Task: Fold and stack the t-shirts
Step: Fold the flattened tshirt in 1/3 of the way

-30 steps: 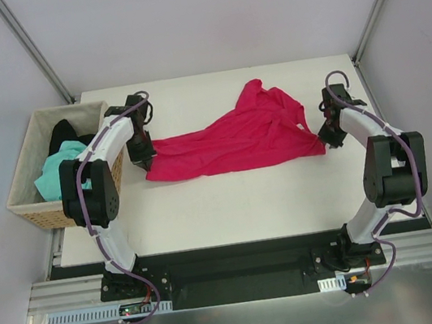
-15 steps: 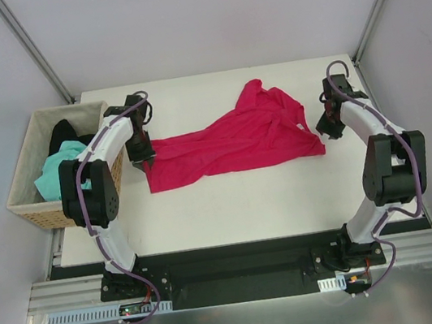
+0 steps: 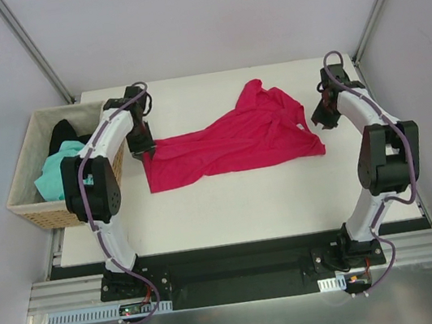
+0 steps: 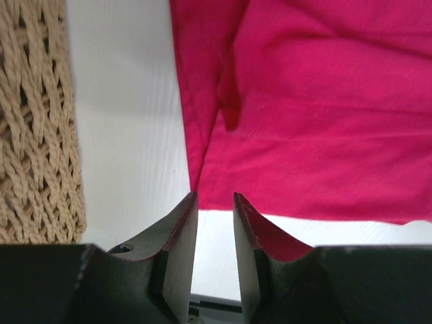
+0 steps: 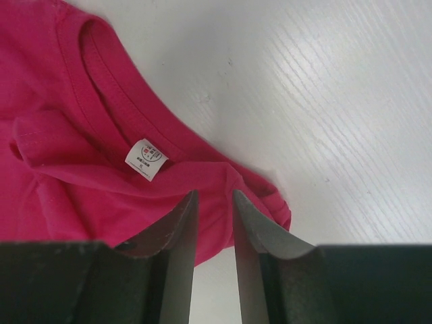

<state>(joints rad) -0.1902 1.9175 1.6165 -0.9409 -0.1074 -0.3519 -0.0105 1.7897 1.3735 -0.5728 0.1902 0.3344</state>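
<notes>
The crimson t-shirt (image 3: 233,143) lies rumpled on the white table (image 3: 230,201), stretched between the two grippers. The left gripper (image 3: 142,145) hangs over the shirt's near-left corner. The right gripper (image 3: 323,119) sits just beside its opposite end. To the outer side of the left gripper, a wicker basket (image 3: 26,206) holds a mint-green t-shirt (image 3: 52,178) and a black t-shirt (image 3: 62,135).

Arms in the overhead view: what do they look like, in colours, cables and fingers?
The left arm and the right arm both have white shells with black joints and black bases. A purple cable loops along each. In the wrist views the fingers are dark grey, wedge-shaped and unmarked.
</notes>
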